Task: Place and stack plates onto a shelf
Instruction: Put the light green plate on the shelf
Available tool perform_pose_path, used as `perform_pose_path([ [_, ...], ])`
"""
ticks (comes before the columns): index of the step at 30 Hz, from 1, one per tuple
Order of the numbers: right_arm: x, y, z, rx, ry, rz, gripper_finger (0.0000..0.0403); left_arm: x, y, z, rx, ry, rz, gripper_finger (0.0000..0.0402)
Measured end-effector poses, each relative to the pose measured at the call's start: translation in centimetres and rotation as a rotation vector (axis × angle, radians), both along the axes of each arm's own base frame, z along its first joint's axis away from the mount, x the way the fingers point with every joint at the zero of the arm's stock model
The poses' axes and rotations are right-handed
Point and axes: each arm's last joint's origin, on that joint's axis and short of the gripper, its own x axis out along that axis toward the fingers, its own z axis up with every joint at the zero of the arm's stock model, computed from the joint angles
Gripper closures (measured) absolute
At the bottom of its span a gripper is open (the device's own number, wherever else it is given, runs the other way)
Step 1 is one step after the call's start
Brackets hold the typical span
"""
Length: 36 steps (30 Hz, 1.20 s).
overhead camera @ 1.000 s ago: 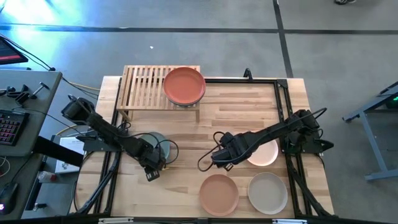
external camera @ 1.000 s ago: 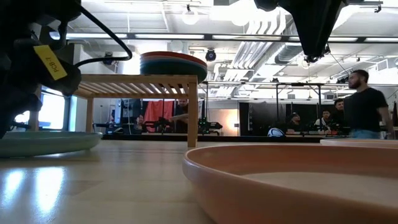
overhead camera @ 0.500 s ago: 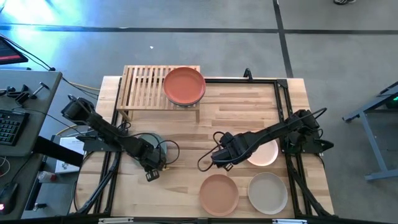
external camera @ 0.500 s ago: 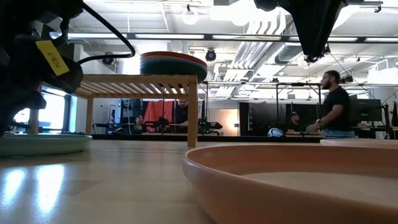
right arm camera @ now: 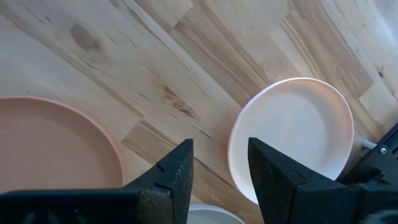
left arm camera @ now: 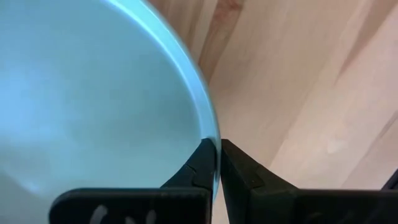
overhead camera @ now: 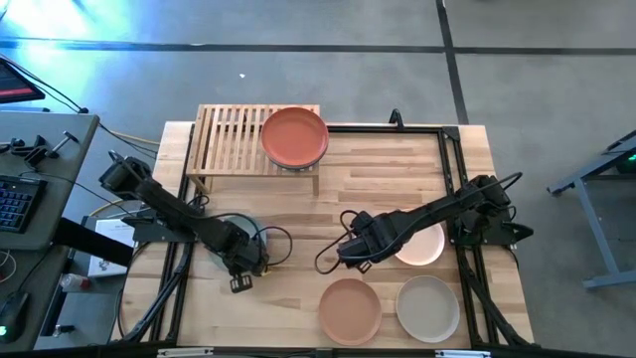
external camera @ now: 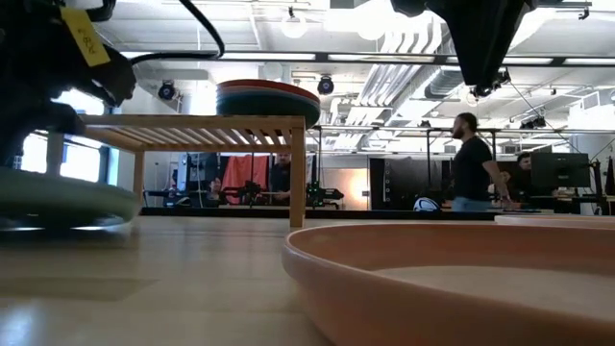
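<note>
A: Where do the plates stand?

B: A stack with a terracotta plate on top sits on the right end of the shelf, at the far left of the bench. From the low view a teal edge shows under the red one. A pale blue-green plate is at the bench's left side, mostly hidden under the left arm from above. Three more lie on the bench at the near right: a peach plate, a beige plate just beside it, and a pink plate behind them.

A: Left end effector?

B: The left end effector is pinched on the rim of the pale blue-green plate, one finger on each side of the edge. In the low view that plate appears slightly clear of the bench surface, with a shadow beneath.

A: Right one?

B: The right end effector hangs above bare wood between the peach and pink plates, fingers partly open, nothing between them.

A: Background?

B: A person stands in the room beyond the bench.
</note>
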Motion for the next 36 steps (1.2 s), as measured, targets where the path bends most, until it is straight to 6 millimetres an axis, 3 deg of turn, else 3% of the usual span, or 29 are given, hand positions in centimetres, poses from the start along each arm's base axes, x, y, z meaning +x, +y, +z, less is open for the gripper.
perform_pose_path([
  [13,0.1,0.0,0.0,-0.015,-0.017,0.002,0.0272,0.3,-0.1,4.4,0.048,0.081,-0.085,0.0400],
  [28,0.2,0.0,0.0,-0.022,-0.027,0.003,0.0272,-0.1,0.0,14.0,0.059,0.116,-0.185,0.0400],
  [36,0.2,0.0,0.0,-0.020,-0.033,0.003,0.0272,-1.1,1.0,17.5,0.037,-0.028,-0.175,0.0400],
])
